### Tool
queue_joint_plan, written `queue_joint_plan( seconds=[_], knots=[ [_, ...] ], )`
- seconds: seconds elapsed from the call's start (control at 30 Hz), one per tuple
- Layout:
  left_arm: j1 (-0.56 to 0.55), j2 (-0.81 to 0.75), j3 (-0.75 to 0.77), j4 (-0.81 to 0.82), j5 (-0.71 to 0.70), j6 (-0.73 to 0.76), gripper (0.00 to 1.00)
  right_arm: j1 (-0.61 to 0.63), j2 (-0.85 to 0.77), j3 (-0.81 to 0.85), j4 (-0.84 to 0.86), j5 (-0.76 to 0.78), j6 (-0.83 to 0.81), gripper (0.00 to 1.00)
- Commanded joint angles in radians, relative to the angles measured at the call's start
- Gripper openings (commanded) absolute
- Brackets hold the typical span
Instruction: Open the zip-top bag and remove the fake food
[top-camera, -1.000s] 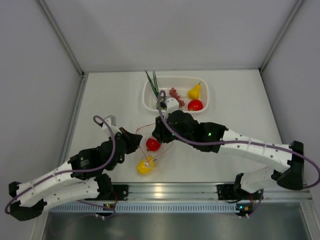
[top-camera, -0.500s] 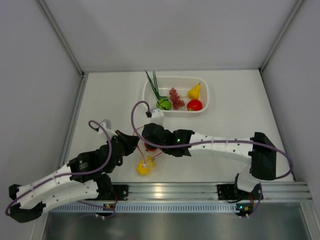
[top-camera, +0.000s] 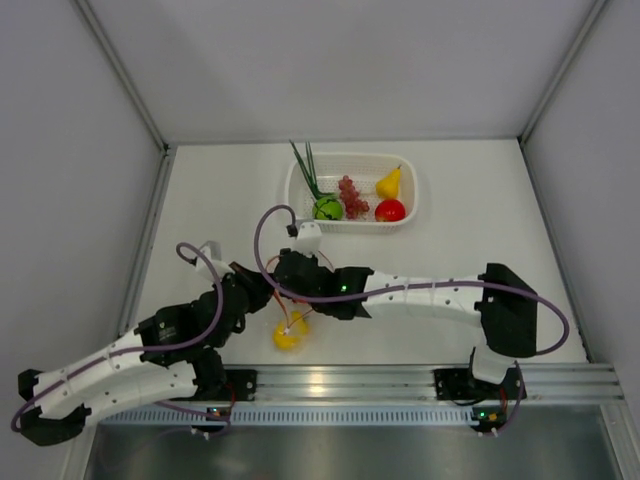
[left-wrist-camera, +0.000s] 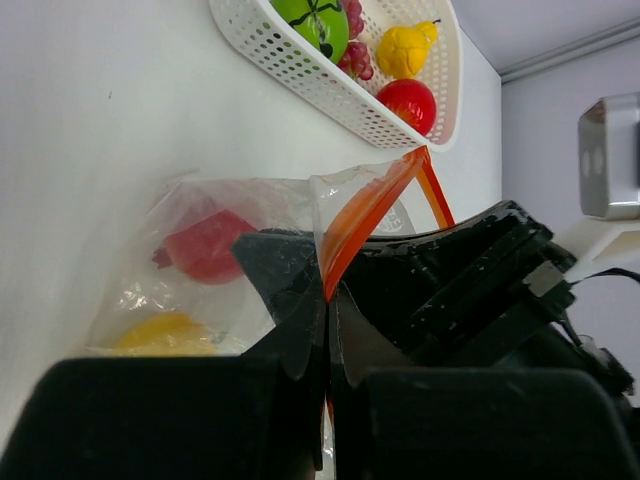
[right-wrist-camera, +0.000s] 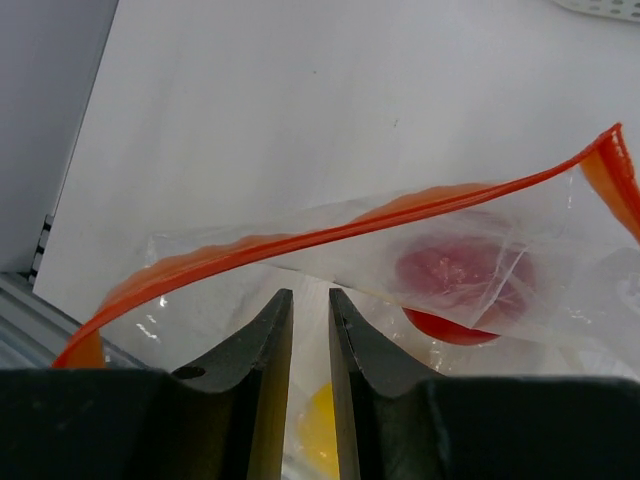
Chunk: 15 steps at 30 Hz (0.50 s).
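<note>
Right fingers (right-wrist-camera: 309, 330) moved onto the zip-top bag (right-wrist-camera: 400, 250), nearly together; left fingers (left-wrist-camera: 328, 318) clamp its strip.

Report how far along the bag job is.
Done: green ball, grapes, a yellow piece and a red one lie in the basket. In hand: the left tool pinches the zip-top bag at its zip strip. Left: the red fruit and yellow fruit inside.

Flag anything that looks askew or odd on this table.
Only the zip-top bag: its orange zip strip arcs up, twisted, pinched by the left hand. A red and a yellow piece remain inside. The basket looks tidy.
</note>
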Motion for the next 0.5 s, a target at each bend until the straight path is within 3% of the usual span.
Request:
queue_joint_plan(
  seconds=[0.0,0.2,0.3,0.47],
  knots=[
    [-0.005,-0.032,-0.018,0.028,-0.017,-0.013,0.0,0.017,0.001,-0.07,0.154,0.022,0.017,0.21],
    [-0.005,-0.073,-0.033,0.027,-0.029,-0.01,0.0,0.016,-0.002,-0.164,0.237,0.015,-0.072,0.23],
    [-0.005,-0.078,-0.031,0.027,-0.02,0.001,0.0,-0.005,0.016,-0.169,0.236,0.026,-0.132,0.36],
    [-0.005,-0.069,-0.027,0.027,0.005,0.024,0.0,-0.081,0.044,-0.163,0.191,0.011,-0.149,0.44]
  ],
)
